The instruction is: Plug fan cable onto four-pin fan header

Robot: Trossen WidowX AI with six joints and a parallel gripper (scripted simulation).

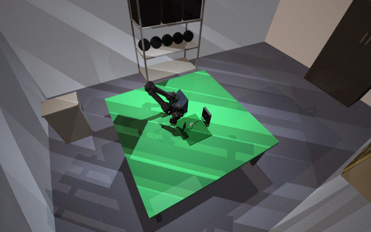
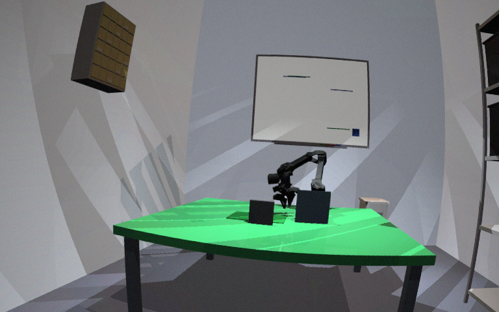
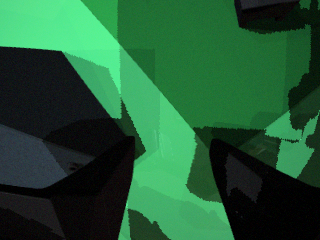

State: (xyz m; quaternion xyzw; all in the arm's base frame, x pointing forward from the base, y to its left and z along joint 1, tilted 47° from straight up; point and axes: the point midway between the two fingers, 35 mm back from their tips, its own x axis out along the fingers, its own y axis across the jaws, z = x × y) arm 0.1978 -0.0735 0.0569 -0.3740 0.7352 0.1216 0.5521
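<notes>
The black plug [image 1: 184, 124] [image 3: 265, 11] stands on the dark green board [image 1: 197, 134] [image 2: 236, 216] [image 3: 220, 75]. The white four-pin header [image 1: 191, 124] is just beside it, apart from the plug; it is outside the wrist view. A thin black cable [image 1: 197, 122] runs to the upright black fan [image 1: 206, 115] [image 2: 261, 212]. My gripper [image 2: 286, 206] [image 3: 172, 144] points down, partly open, with nothing between its fingers. In the wrist view its tips are by the board's edge, and the plug is beyond them at the upper right. The exact height of the tips is unclear.
A dark blue upright box [image 1: 182, 101] [image 2: 312, 207] [image 3: 45, 82] stands close beside the gripper and the board, at the left in the wrist view. The fan stands at the board's far side. Dark shadows cross the green table [image 1: 169, 164] [image 2: 206, 231].
</notes>
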